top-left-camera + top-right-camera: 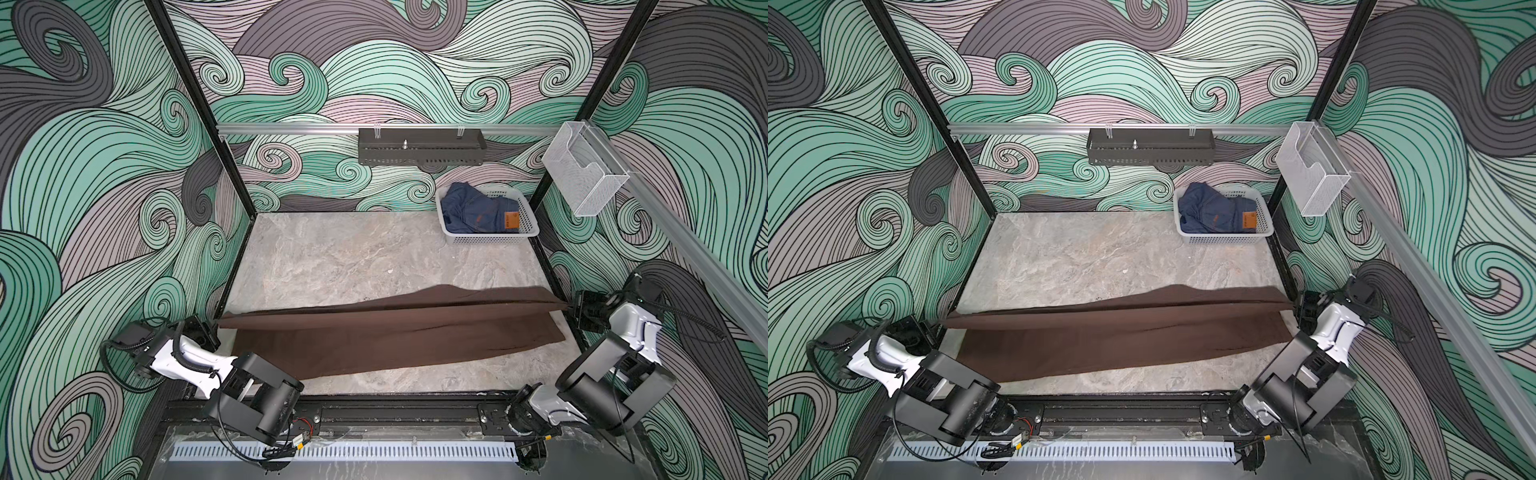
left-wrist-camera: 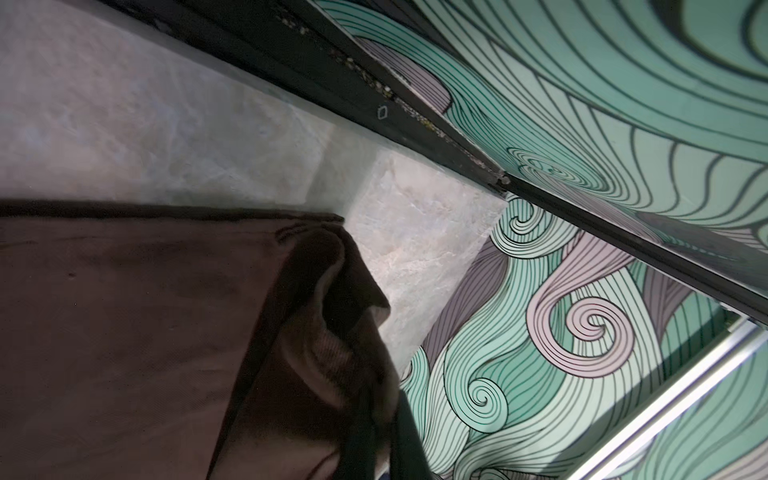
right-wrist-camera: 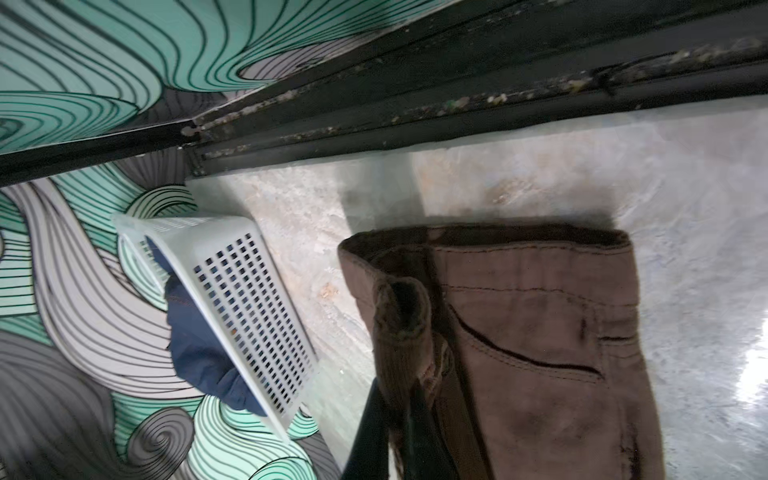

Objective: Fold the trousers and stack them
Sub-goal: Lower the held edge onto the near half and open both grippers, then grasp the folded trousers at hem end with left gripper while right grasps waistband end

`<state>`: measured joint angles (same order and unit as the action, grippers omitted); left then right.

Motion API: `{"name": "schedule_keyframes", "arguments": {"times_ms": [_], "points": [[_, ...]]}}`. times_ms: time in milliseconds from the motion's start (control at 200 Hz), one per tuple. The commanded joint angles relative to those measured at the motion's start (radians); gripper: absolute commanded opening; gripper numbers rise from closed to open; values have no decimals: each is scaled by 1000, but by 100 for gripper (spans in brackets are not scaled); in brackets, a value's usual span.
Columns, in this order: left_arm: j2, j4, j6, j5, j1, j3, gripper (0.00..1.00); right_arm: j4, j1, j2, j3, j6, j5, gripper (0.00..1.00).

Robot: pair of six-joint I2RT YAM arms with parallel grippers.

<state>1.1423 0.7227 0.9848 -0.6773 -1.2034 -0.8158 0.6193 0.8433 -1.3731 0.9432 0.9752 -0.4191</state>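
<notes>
The dark brown trousers [image 1: 390, 332] [image 1: 1121, 332] are stretched lengthwise across the near part of the marble table [image 1: 353, 257], folded along their length, with the upper layer lifted along the middle. At the table's left edge my left gripper [image 1: 214, 328] [image 1: 936, 328] is shut on the leg end. In the left wrist view the fabric [image 2: 124, 332] bunches up where the gripper [image 2: 386, 449] pinches it. My right gripper [image 1: 569, 309] [image 1: 1296, 307] is shut on the waistband at the right edge. The right wrist view shows the waist and pocket [image 3: 540, 332] beside the gripper [image 3: 399, 436].
A white basket [image 1: 528, 220] [image 3: 249, 311] holding blue jeans [image 1: 473, 212] stands at the far right corner. A black tray [image 1: 419, 147] hangs on the back rail and a clear holder [image 1: 582, 174] on the right rail. Black frame rails border the table.
</notes>
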Motion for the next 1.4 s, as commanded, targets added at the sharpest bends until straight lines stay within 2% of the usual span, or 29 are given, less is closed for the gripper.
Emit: {"name": "schedule_keyframes", "arguments": {"times_ms": [0,400,630,680,796,826,881,941,1086,1156,1261,1396], "points": [[5,-8,-77,76,-24,8,0,-29,19,-10,-19,-39,118,0],[-1,-13,-162,110,-112,134,0,-63,35,-47,-103,-61,154,0],[5,-6,-192,120,-146,156,0,-63,36,-44,-118,-58,168,0],[13,-4,-198,119,-152,158,0,-63,37,-44,-124,-57,173,6],[33,-3,-208,113,-160,160,0,-63,37,-40,-135,-56,177,32],[37,-1,-209,109,-161,158,7,-61,37,-36,-137,-55,178,36],[40,-1,-209,101,-163,156,26,-62,36,-29,-138,-52,174,43],[39,9,-209,101,-163,149,39,-53,37,-18,-138,-50,171,49],[28,31,-204,99,-163,135,51,-9,31,11,-116,-46,167,68],[18,44,-197,99,-163,125,55,20,20,38,-102,-50,174,81],[5,57,-179,92,-160,109,58,63,-6,86,-75,-50,183,91],[-8,49,-158,84,-106,74,62,108,-70,142,-31,-49,203,94]]}}
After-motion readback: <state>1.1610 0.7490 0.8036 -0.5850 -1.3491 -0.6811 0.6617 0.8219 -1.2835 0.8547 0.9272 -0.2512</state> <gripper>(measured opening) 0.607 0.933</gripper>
